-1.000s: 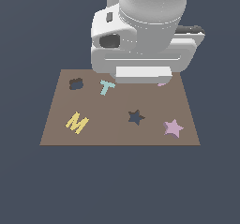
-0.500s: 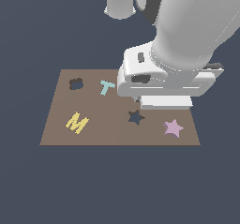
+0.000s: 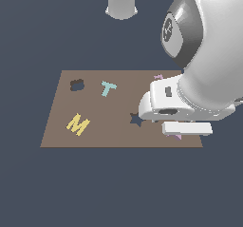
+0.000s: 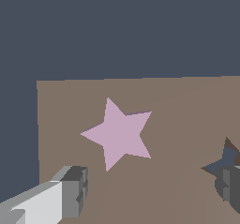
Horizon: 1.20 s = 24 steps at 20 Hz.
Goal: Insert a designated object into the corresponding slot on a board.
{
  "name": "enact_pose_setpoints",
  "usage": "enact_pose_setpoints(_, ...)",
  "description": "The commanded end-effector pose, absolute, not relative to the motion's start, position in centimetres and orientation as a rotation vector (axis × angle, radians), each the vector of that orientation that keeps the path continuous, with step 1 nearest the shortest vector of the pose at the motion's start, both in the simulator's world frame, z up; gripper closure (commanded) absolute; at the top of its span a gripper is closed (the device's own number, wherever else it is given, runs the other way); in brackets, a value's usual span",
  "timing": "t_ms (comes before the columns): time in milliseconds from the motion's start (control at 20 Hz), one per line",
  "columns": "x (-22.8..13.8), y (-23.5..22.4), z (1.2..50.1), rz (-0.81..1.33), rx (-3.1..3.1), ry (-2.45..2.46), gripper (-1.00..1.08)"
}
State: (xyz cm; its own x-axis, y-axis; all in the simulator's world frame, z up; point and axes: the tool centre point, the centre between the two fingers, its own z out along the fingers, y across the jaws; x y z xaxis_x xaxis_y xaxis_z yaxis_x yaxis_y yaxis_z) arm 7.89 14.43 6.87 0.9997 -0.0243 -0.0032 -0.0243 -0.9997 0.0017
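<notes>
Hovering over the star, jaws apart

Gripper (image 4: pixel 150 190) has swung across from the board's (image 3: pixel 95 136) middle; pink star (image 4: pixel 119 134) lies flat between spread fingers (image 4: pixel 70 190), ungrasped, beside the star slot (image 3: pixel 136 119).

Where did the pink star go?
In the wrist view the pink star lies flat on the board, between the open gripper's fingers, beside the star slot.

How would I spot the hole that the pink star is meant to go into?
Start at the flat brown board and find the yellow M lying on it. Toward the exterior view's right, at the edge of the white robot hand, is a dark star-shaped cut-out. Its five sharp points set it apart from the rounded flower-shaped hole.
</notes>
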Motion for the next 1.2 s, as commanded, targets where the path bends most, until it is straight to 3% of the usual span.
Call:
enact_pose_setpoints(0,8.6,15.2,6.2,-0.002,3.140,-0.046,-0.92)
enact_pose_setpoints(1150,10.1,16.7,3.4,0.000,3.141,-0.058,-0.92)
